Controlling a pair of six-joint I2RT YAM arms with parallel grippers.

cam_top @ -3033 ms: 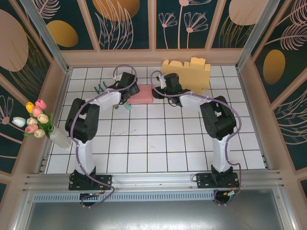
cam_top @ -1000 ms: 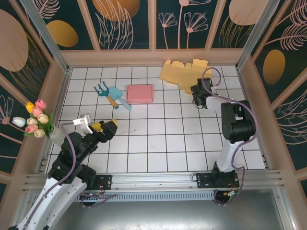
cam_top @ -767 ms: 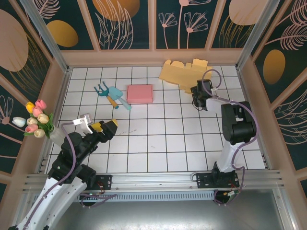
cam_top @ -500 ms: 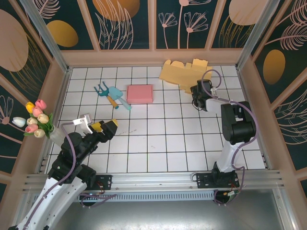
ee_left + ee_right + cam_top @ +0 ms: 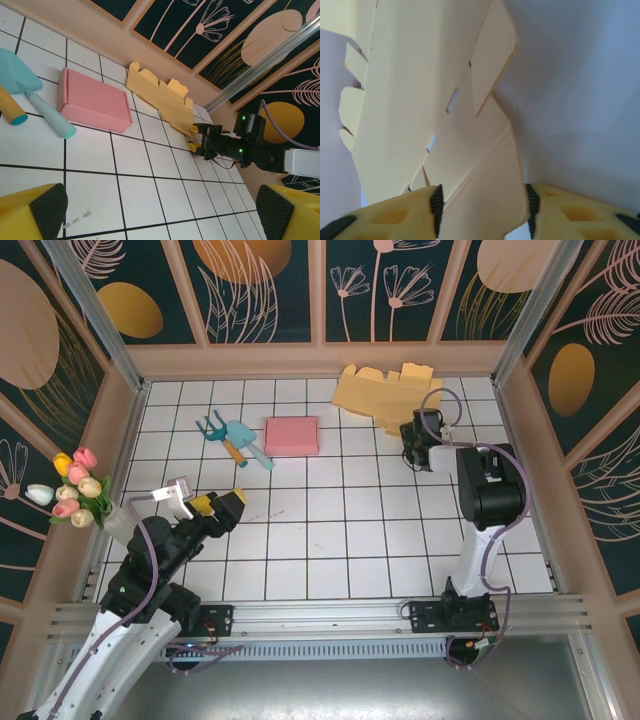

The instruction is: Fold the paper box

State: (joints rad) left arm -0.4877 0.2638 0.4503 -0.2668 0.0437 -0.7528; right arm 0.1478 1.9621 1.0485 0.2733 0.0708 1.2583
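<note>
The paper box (image 5: 385,390) is seen as a flat yellow die-cut blank, unfolded, lying at the far right corner of the white tiled table (image 5: 330,540) with its notched flaps along the far edge. The right gripper (image 5: 192,138) is held low at the blank's near right corner, where a narrow flap juts out. In the right wrist view that flap is seen face-on between the two pads (image 5: 436,206), its side edges at or against them. The jaws are partly apart, and whether the flap is actually clamped cannot be told. This placement is judged to suit lifting the flap along its crease, so the folding is taken to be at its very start.

The left gripper (image 5: 216,506) is held raised over the near left part of the table with its jaws spread fully and nothing between them. It is judged to be parked there so that the blank is left free for the other arm.

A closed pink box (image 5: 292,435) lies toward the far edge at the middle, a small gap away from the blank, with a teal trowel (image 5: 245,440) and a small teal garden fork (image 5: 212,424) just beside it on the left. A bunch of tulips (image 5: 75,490) is set at the left edge
</note>
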